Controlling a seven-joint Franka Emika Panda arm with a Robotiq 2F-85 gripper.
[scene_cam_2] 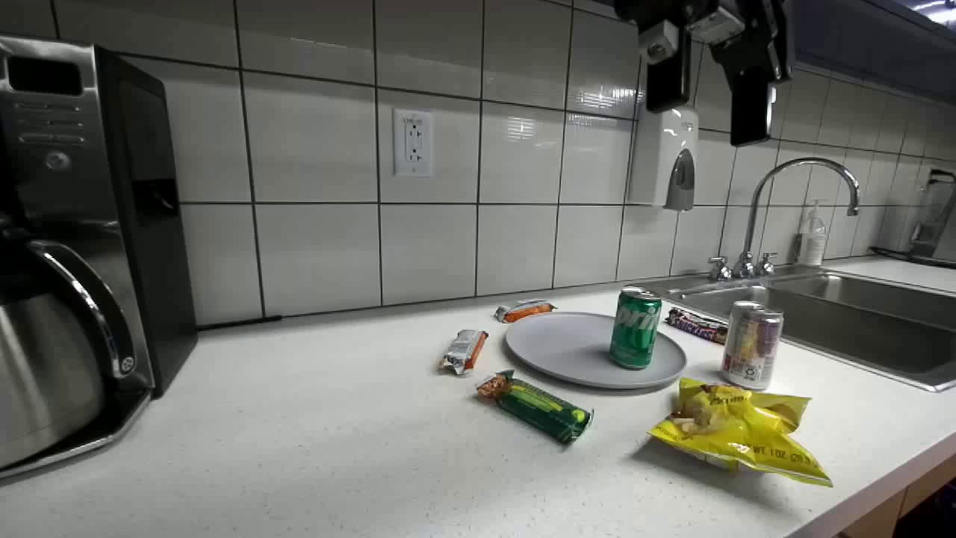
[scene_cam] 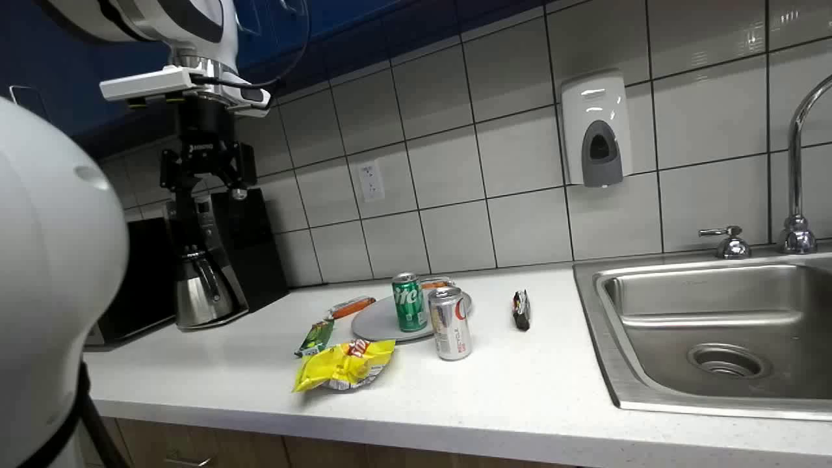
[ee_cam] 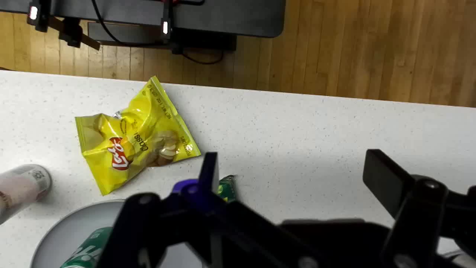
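White counter biggest. Claw hangs over it, spread wide, nothing pinched. Gray plate next. Yellow chip bag lies between plate and counter's front edge; I'd guess light, slippery, crushable, pinch a sealed end. Green-wrapped bar beside plate, probably firmer, grip mid-length.

in the wrist view, the jaws mostly hide a green bar; the edge crops a green can at eight o'clock. in an exterior view, it crops the coffee maker at nine.
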